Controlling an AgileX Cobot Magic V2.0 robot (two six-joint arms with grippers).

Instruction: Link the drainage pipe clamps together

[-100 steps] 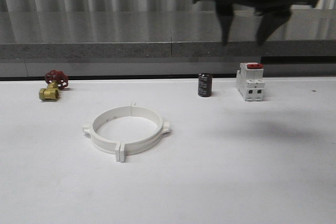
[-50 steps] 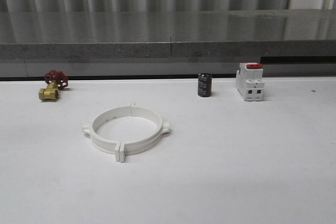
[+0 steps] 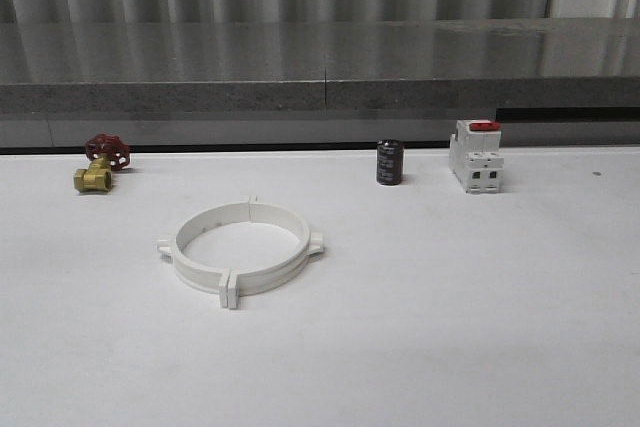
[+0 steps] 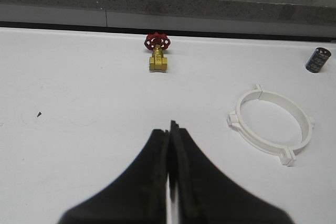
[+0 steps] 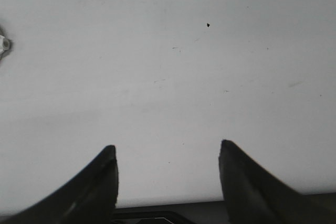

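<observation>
Drainage pipe clamps lie flat on the white table, both halves already mated into one ring, tabs meeting at 12 and 6 o'clock, lugs at 9 and 3. Task looks done. Left gripper has its jaws pressed together, nothing held, ring off at its 3 o'clock. Right gripper jaws spread wide, empty, over bare table. Brass valve, black cylinder and white breaker block sit well apart, untouched
</observation>
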